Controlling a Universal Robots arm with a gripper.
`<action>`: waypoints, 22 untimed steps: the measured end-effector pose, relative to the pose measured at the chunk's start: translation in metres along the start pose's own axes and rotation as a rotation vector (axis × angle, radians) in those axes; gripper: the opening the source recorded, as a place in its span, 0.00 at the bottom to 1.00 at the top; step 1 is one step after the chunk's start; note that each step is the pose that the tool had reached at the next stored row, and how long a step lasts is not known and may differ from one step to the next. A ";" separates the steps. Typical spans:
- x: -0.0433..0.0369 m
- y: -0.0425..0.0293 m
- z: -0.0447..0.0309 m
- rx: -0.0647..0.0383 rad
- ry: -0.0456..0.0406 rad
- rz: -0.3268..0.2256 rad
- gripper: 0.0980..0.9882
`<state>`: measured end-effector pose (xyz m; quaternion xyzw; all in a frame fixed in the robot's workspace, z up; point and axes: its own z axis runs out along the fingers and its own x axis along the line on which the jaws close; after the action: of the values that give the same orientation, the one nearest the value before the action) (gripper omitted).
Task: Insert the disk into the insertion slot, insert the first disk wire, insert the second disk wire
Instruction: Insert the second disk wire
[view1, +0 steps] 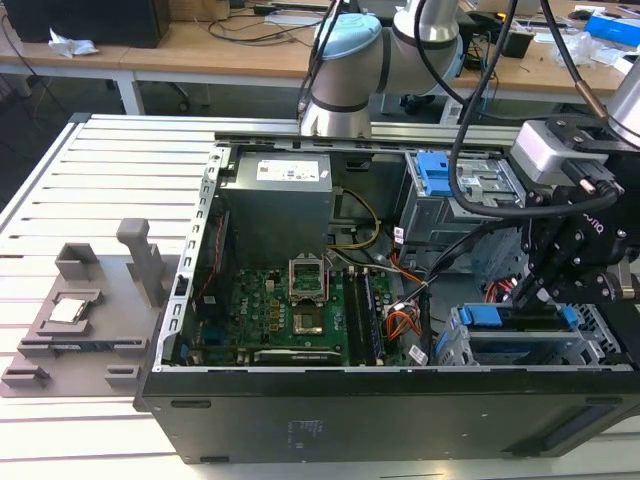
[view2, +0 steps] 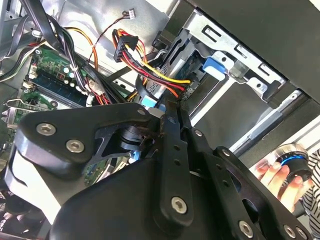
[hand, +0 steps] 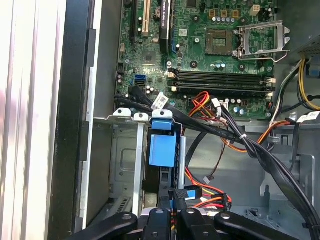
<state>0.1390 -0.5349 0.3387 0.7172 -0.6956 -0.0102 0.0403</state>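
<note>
The disk (view1: 520, 322) sits in the insertion slot (view1: 470, 350) at the computer case's (view1: 300, 410) front right corner. The gripper (hand: 175, 202) pinches narrowly on a wire connector (hand: 192, 191) at the disk's rear. A skewed connector could jam or slip from the pinch.

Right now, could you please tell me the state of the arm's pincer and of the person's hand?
Pincer: fingers drawn together at the wire connector beside the blue-framed disk; a grip cannot be told.
Person's hand: rests on a round black knob.
</note>
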 end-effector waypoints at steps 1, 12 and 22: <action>0.0001 -0.0002 -0.0015 0.000 -0.0013 0.000 0.06; 0.0004 -0.0051 -0.0049 -0.001 -0.0032 0.000 0.06; 0.0015 -0.0026 -0.0025 -0.001 -0.0037 0.000 0.06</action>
<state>0.1418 -0.5362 0.3411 0.7173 -0.6955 -0.0118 0.0393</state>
